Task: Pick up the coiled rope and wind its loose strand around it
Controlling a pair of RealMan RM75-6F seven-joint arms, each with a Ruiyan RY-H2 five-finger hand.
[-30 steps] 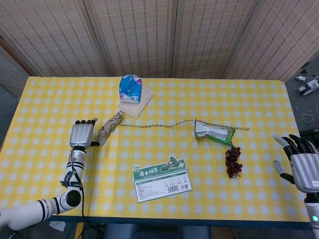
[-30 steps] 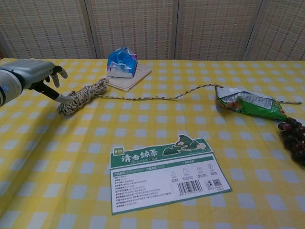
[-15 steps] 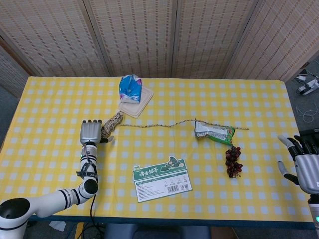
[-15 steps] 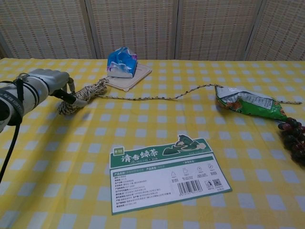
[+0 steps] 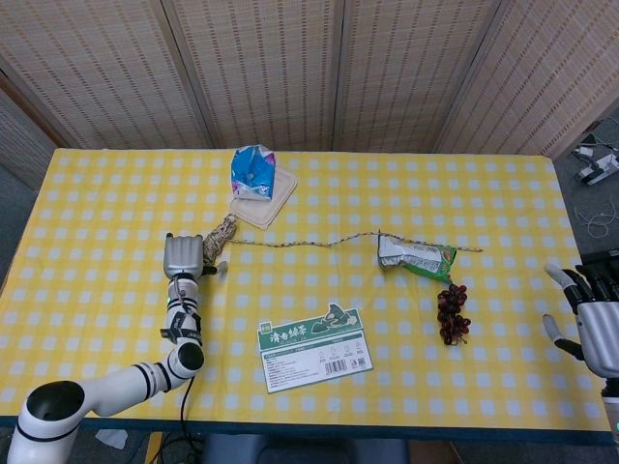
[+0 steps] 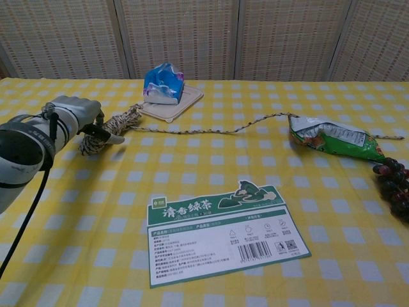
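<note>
Two silver-grey robot hands are present. Left hand (image 5: 183, 255), metal-cased with dark fingers, sits over the near end of the coiled rope (image 5: 218, 238), a short bundle of speckled tan-and-brown twisted cord lying on the left part of the table. In the chest view the left hand (image 6: 80, 112) covers that end of the coil (image 6: 120, 121), fingers curled down about it; whether they actually clasp the cord cannot be told. Right hand (image 5: 592, 311) hangs off the table's right edge, fingers apart, grasping nothing.

Loose strand (image 5: 319, 241): thin, same speckled cord, running in a shallow wave from the coil's far end rightward across the cloth, passing under or behind the snack bag and ending as a straight tail just beyond it.

Surroundings:
- Table (image 5: 106, 208), covered in yellow-and-white chequered cloth, matte and flat.
- Snack bag (image 5: 416, 258), green-and-silver crinkled foil, lying flat, resting on the strand's right part.
- Grapes (image 5: 452, 313), dark purple-red bunch, glossy, just in front of the bag.
- Tissue pack (image 5: 251, 171), blue-and-white soft plastic, crumpled, standing on a cream square tray (image 5: 279, 194) just behind the coil.
- Printed card (image 5: 315, 348), flat rectangular label, green-and-white with barcode, at the front centre, well apart from the rope.
- Woven reed screen panels (image 5: 271, 68) behind the table.
</note>
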